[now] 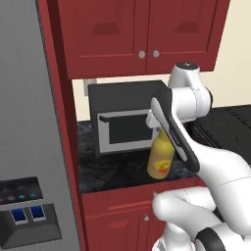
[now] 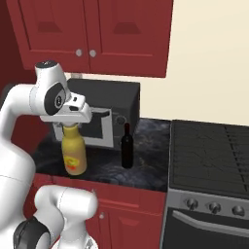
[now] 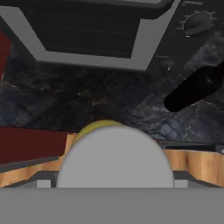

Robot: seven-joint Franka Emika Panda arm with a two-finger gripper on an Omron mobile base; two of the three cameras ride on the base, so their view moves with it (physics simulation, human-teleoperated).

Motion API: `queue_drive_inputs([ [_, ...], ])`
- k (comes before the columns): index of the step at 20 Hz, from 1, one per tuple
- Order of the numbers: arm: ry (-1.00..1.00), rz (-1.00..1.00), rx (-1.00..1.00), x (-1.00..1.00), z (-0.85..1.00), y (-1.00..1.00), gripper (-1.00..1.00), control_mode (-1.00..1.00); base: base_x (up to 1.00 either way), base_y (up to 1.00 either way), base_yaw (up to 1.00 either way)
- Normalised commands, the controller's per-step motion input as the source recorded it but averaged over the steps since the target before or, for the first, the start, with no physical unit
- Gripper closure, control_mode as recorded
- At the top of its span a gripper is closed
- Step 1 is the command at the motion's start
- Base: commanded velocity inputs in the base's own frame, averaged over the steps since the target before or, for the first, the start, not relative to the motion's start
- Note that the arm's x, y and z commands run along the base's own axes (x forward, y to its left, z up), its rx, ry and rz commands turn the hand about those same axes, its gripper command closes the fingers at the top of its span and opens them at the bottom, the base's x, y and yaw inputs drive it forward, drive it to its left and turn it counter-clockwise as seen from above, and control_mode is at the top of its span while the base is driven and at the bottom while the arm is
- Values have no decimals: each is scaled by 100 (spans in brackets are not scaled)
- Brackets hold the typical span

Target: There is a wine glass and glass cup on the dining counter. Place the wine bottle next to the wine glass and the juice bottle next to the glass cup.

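Observation:
The juice bottle (image 1: 159,159) (image 2: 74,155), yellow with a red-and-yellow label, hangs upright just off the front edge of a red-cabinet wall counter (image 2: 102,168). My gripper (image 1: 162,128) (image 2: 71,125) sits straight down over its top. In the hand view the grey cap (image 3: 116,157) bulges close below the camera, with a finger edge pressed against each side, so the jaws hold the bottle's top. The dark, slim wine bottle (image 2: 127,146) (image 3: 194,89) stands a short way to the right. The dining counter, wine glass and glass cup are out of view.
A grey microwave (image 1: 122,117) (image 2: 107,107) stands right behind both bottles. Red wall cupboards (image 2: 92,34) hang overhead. A black stove (image 2: 209,151) lies to the right. A steel fridge (image 1: 29,147) rises at the left.

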Motion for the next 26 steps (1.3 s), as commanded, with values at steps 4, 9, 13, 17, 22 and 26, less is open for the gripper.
queue_drive_inputs([
  [4, 0, 0, 0, 0, 0, 0, 100, 100, -54, 26, 2],
  [9, 0, 0, 0, 0, 0, 0, 100, 100, -21, 20, 56],
  [13, 0, 0, 0, 0, 0, 0, 100, 100, -13, 15, 97],
  [17, 0, 0, 0, 0, 0, 0, 100, 100, -13, 2, 100],
  [22, 0, 0, 0, 0, 0, 0, 100, 100, -12, 2, 100],
  [26, 0, 0, 0, 0, 0, 0, 100, 100, -10, 5, 100],
])
